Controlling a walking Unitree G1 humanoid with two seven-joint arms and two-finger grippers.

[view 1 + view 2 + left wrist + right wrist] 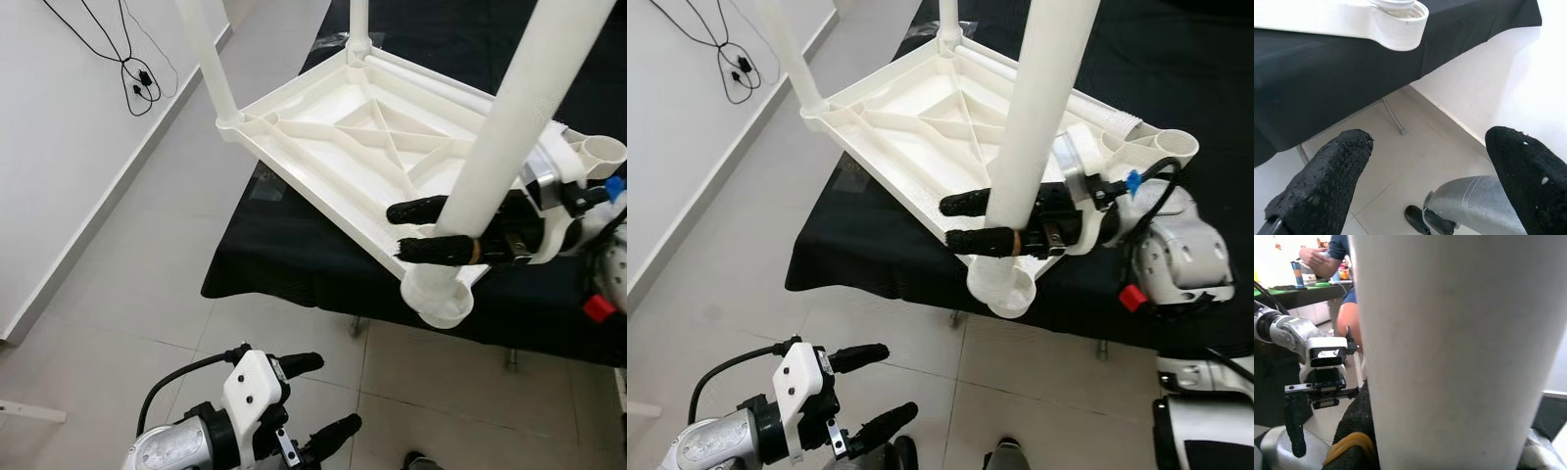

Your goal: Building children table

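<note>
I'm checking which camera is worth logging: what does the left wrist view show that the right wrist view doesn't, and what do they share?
Left wrist view alone: the black tablecloth, the white corner socket of the tabletop, tiled floor, and the left gripper open, holding nothing.

Right wrist view alone: the white table leg close up between the right gripper's fingers, with a person behind.

Shared: white table parts and a silver arm.

support: low table draped in a black cloth (294, 255), thin metal legs (355, 325) visible under the cloth edge
on it: upside-down white plastic children's tabletop (343, 157), ribbed underside up, resting tilted on the cloth
overhang: near corner socket of the tabletop (438, 294) sticks out past the cloth's front edge
floor: pale glossy tiles (147, 284)
floor edge: white wall (59, 147) along the robot's left
</note>
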